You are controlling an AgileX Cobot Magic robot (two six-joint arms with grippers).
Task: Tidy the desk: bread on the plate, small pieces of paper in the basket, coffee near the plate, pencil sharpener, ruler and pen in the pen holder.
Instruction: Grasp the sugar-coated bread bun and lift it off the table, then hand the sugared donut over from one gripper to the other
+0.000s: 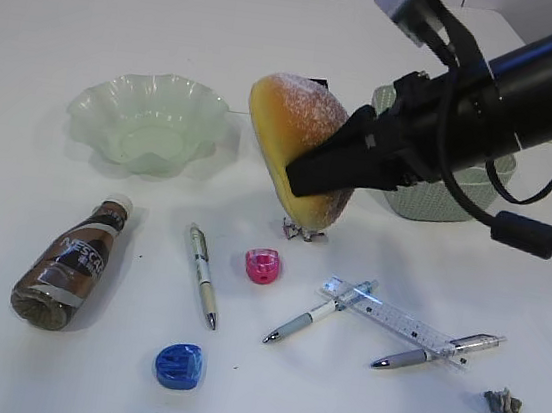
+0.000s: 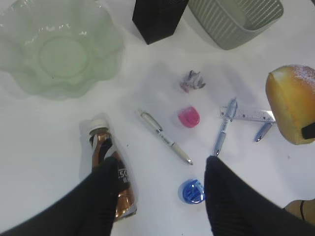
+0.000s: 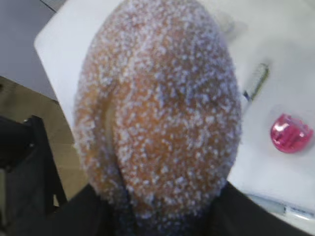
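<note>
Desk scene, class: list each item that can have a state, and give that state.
bread: lifted, gripped by right gripper
plate: empty
coffee: lying down, capped
basket: nothing visible inside
left gripper: open, holding nothing
ruler: lying across two pens

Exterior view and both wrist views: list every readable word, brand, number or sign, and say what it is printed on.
"NESCAFE" on the label of the coffee bottle, lying on the desk, read in the exterior view.
Scale marks on the ruler: too small to read.
Bottle label in the left wrist view: only part of "NESCAFE" readable.
Nothing else readable.
</note>
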